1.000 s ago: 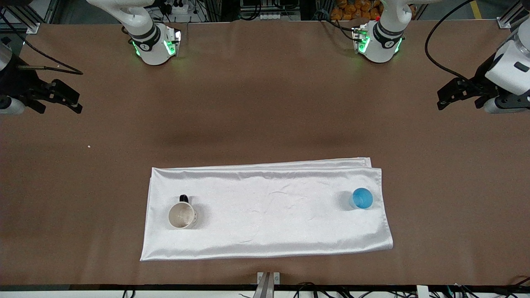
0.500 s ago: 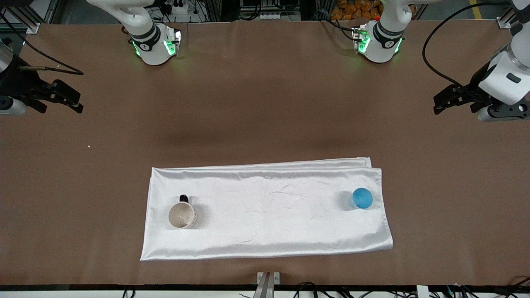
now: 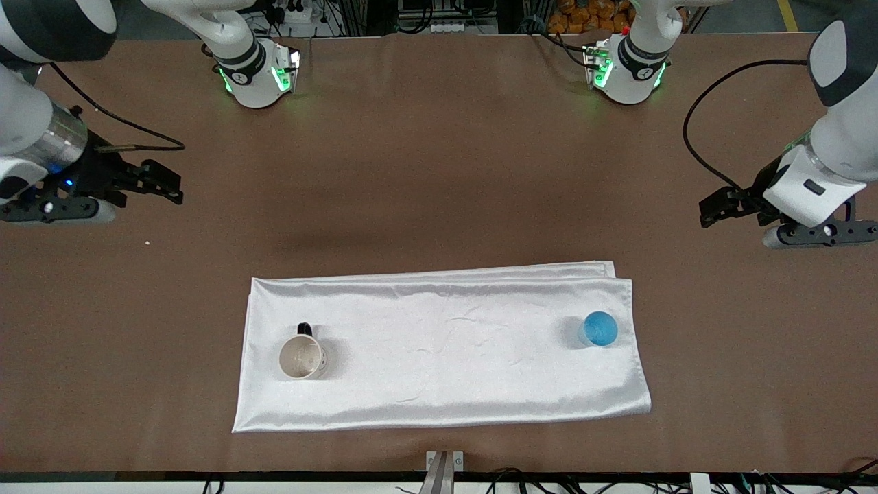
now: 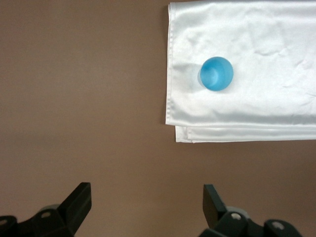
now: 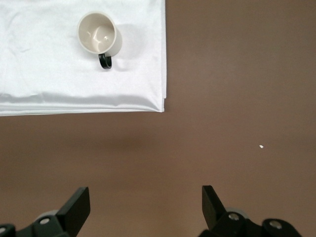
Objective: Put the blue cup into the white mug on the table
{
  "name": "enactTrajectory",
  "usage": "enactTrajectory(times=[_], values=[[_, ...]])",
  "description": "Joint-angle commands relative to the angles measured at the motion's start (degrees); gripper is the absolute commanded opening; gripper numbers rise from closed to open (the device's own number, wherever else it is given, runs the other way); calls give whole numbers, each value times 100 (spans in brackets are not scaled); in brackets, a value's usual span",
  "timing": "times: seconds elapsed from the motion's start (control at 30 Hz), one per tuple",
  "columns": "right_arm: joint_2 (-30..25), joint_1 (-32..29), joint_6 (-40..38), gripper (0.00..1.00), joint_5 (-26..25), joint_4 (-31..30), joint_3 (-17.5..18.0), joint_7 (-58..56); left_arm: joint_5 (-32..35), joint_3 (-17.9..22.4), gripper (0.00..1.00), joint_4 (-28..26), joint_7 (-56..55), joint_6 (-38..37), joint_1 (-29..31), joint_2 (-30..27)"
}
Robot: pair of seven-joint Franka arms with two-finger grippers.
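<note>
Blue cup [image 3: 600,328] upright on the white cloth [image 3: 439,343] at its left-arm end, white mug [image 3: 302,357] upright at the cloth's right-arm end, well apart. Left tool [image 3: 713,208] and right tool [image 3: 164,185] both spread apart, empty, over bare table [image 3: 439,171] off the cloth's ends

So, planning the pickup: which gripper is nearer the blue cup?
Left. The left gripper hangs open over bare table at the blue cup's end; the right gripper, open too, is over the white mug's end.

Glossy satin cloth [image 3: 439,350]; matt brown table [image 3: 439,171]
</note>
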Motion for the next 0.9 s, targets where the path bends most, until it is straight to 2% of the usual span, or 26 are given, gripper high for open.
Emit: enactTrajectory(times=[0.0,0.17,0.43,0.87], values=[[598,277,259,100,89,138,-21,98,17,-45,100,-124,12,402,-4,215],[1143,514,839,100,63,129,6,72,8,-54,100,-300,3,965,-92,426],[1907,655,1622,100,36,138,23,1,8,-63,100,-291,3,1396,-224,918],[2787,778,2790,100,-254,156,129,-332,70,-54,100,-265,-146,1985,-391,1639]])
